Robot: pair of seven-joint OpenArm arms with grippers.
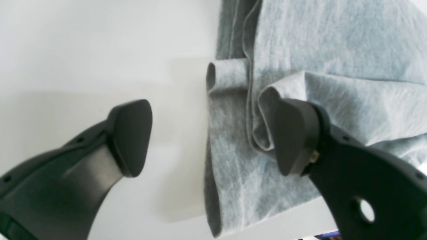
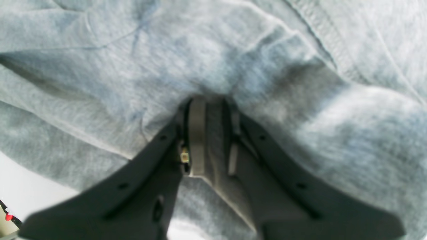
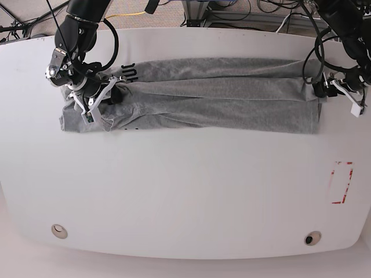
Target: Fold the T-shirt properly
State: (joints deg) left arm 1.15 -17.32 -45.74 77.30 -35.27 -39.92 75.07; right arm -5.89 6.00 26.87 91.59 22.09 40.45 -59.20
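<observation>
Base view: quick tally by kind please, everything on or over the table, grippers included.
T-shirt: 1
Grippers: 2, the left gripper and the right gripper
Red rectangle outline marked on the table: 1
Round fittings in the table near its front edge: 2
Total: 6

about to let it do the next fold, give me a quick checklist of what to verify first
1. right gripper shut on the T-shirt: ok.
2. left gripper holding fabric: not ok, jaws open, one fingertip against a fold.
3. Shirt folded lengthwise into a long band: ok.
4. Band flat: not ok, bunched at both ends.
5. White table bare in front of the shirt: ok.
6. Lettering side facing: up.
</observation>
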